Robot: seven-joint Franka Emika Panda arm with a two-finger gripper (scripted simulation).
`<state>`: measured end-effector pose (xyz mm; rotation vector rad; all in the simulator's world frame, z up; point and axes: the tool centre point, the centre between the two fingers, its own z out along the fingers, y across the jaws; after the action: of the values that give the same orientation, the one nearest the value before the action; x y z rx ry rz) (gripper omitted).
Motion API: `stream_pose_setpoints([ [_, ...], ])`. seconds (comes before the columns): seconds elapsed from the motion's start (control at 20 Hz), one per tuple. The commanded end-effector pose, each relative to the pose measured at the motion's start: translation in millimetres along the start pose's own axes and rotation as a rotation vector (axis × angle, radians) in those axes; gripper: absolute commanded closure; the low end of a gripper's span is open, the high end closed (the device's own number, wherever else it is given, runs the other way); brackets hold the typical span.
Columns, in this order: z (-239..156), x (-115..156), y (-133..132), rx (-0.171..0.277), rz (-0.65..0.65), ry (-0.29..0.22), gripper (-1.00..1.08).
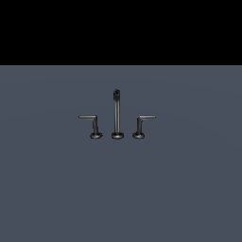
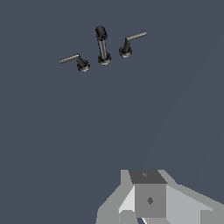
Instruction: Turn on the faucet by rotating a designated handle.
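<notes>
The faucet (image 1: 116,116) stands on the grey floor in the middle of the exterior view: a tall thin spout between two L-shaped levers. The handle (image 1: 93,125) is the lever on the exterior view's left, its thin arm reaching left. The mirror-image lever (image 1: 142,125) is on the right. My arm does not show in the exterior view. In the wrist view the faucet (image 2: 103,46) lies far ahead, with the handle (image 2: 75,61) beside the spout. My gripper (image 2: 150,194) shows as grey blocks at the frame's edge, far from the faucet and holding nothing. Its jaw gap is not clear.
Plain dark grey floor (image 1: 118,198) surrounds the faucet on all sides. A black band fills the top of the exterior view. No other objects show.
</notes>
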<state>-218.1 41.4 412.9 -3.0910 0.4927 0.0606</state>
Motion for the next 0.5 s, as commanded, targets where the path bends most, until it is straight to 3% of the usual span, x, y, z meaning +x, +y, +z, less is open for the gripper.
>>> stream_pose_setpoints([
  [0.0, 13, 3, -13, 0.002, 0.051, 0.001, 1.08],
  [0.45, 58, 22, -56, 0.007, 0.232, 0.005, 1.08],
])
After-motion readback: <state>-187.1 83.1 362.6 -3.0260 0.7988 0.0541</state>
